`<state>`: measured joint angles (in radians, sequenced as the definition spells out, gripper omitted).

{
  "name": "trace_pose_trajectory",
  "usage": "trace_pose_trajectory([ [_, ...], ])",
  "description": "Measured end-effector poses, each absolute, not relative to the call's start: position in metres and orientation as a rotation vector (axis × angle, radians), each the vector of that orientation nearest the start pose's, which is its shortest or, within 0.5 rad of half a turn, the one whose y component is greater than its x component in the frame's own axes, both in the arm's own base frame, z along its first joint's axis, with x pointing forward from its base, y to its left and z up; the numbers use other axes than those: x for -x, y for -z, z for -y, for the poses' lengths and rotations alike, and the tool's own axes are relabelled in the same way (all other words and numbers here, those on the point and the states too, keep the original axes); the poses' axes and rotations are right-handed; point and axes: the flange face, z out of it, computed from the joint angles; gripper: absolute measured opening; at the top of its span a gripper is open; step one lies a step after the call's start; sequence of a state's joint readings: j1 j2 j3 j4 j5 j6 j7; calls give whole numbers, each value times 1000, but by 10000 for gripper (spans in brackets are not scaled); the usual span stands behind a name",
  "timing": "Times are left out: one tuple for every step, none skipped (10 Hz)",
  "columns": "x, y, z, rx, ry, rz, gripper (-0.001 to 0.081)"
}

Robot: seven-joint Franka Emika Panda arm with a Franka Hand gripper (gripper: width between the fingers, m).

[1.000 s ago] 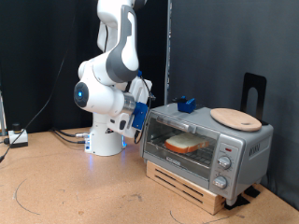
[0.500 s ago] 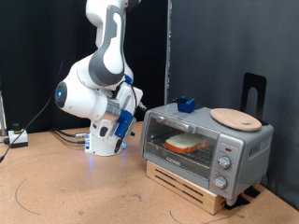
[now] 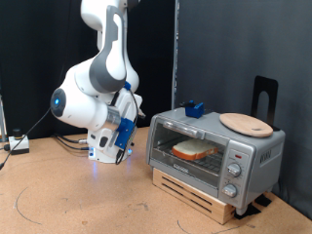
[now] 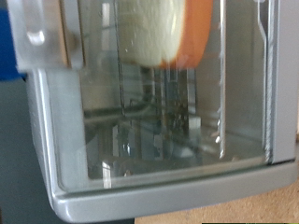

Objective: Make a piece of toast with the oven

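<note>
We see a boxy silver-grey toaster oven [image 3: 214,156] with its glass door shut, standing on a low wooden slatted base [image 3: 200,193] on the brown tabletop [image 3: 68,200], at the exterior view's right. Inside, on the wire rack, lies a square slice of toast [image 3: 194,150] with a pale cream face and orange-brown crust. A round tan wooden plate [image 3: 246,123] rests on the oven's top, with a small blue object [image 3: 193,107] behind it to the left. The white robot arm's gripper [image 3: 124,141] hangs just left of the oven, apart from it; we cannot tell whether it is released or clenched. Through the wrist view we look at the closed glass door, the toast [image 4: 159,33] behind it.
</note>
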<state>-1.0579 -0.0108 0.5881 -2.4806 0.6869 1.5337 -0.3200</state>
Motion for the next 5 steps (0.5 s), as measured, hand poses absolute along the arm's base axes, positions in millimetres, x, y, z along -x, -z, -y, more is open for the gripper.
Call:
trace_pose_trajectory([
  [-370,-280,113,2021,-668,-521,807],
  [-380,-278,123,1987,-652,-573,807],
  [-387,-274,130,1947,-656,-609,807],
  [-386,-274,129,1955,-657,-595,807],
  [-385,-275,126,1943,-683,-578,807],
])
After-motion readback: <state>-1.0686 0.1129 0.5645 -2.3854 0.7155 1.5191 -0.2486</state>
